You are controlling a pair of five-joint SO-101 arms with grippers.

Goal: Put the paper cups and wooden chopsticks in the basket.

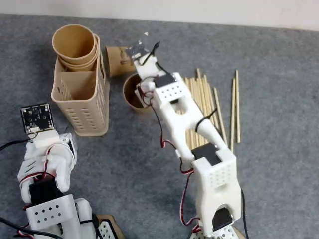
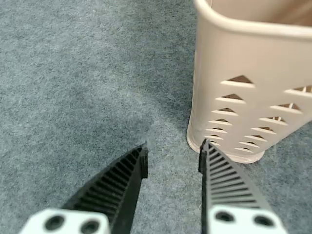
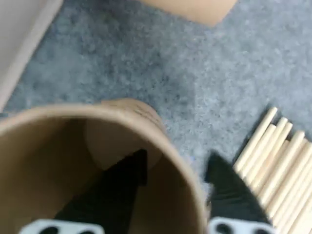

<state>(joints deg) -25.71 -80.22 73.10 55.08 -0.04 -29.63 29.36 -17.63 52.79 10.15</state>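
Item 1. Tall beige perforated plastic basket [image 1: 82,107], upright on the grey-covered table [image 1: 279,74]. We count it as holding a nested stack of brown paper cups [image 1: 75,45], which rises above its far rim.

Item 2. Single brown paper cup lying on its side [image 1: 115,60], just beyond the basket, mouth turned toward it.

Item 3. Single brown paper cup standing upright [image 1: 130,94], beside the basket and near the tipped cup. We find the right claw [image 3: 178,158] astride its rim: the jaws stand apart, one inside the cup and one outside, with the wall between them.

Item 4. Bundle of pale wooden chopsticks [image 1: 202,97], flat on the table, partly under the right arm, just beside the upright cup.

Item 5. Two further wooden chopsticks [image 1: 235,107], lying side by side, apart from the bundle on its far side from the cups.

Item 6. Left claw [image 2: 173,151], jaws apart and holding nothing, low over the table near the basket's base.
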